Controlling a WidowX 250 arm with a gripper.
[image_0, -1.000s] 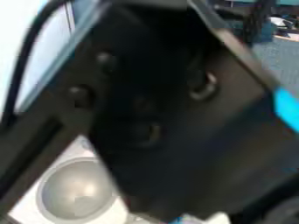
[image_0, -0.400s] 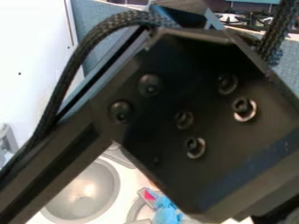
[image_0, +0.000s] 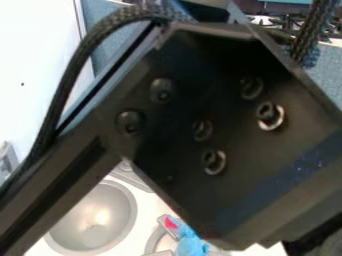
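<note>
A soft-looking blue thing (image_0: 192, 245) is seen low in the camera view, just beyond the lower edge of the robot arm (image_0: 234, 190) as pictured; part of it may be hidden by the arm. Its long axis appears to be slanted, from the upper left down toward the lower right, with a pink patch (image_0: 171, 223) set at the upper-left end. Its direction from the claw cannot be fixed, and whether the claw is released, clenched or closed on something cannot be told. A curved grey rim (image_0: 153, 239) is placed close around the left side of the blue thing; whether the two are touching cannot be made out.

Farther left, a round grey basin (image_0: 93, 215) is set into the white tabletop (image_0: 149, 212), its left side partly covered by the arm. A strip of white surface is seen between basin and rim. A black braided cable (image_0: 69, 82) is looped along the arm's upper left, in front of a white panel (image_0: 33, 60). Behind the arm, a grey-blue partition (image_0: 325, 72) is seen at the upper right, with small dark items gathered beyond its top edge.
</note>
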